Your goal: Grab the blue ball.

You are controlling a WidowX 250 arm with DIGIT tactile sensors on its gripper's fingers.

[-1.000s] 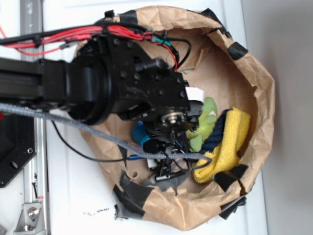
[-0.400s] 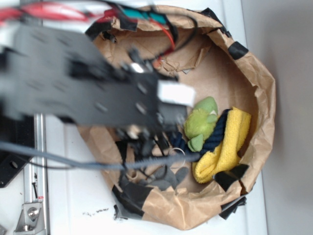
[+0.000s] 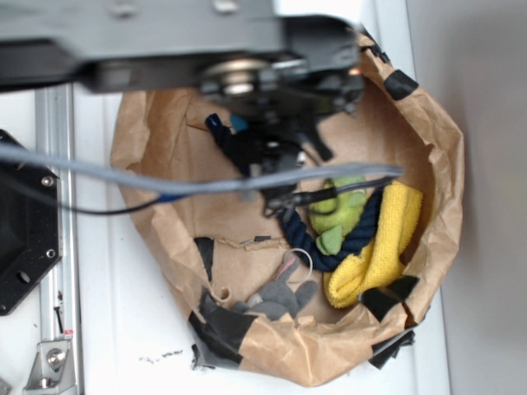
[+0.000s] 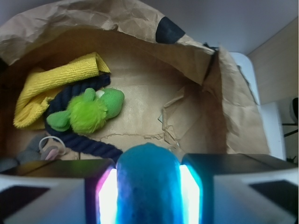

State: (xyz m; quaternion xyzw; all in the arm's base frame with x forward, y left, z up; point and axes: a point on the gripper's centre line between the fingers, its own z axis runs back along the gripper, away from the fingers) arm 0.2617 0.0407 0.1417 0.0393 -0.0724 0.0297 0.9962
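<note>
White surface (image 3: 123,329), crumpled paper nest (image 3: 440,164). Claw (image 4: 148,186) clamped on blue ball (image 4: 148,182), raised above green plush (image 4: 88,112). Grab looks done; next: hold firm.

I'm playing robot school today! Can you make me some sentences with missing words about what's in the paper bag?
1. The gripper is shut on the ____ ball.
2. The fluffy plush toy lying on the dark rope is ____.
3. The folded cloth beside the rope is ____.
4. Everything sits inside a crumpled brown ____ bag.

Missing words: blue, green, yellow, paper
</note>
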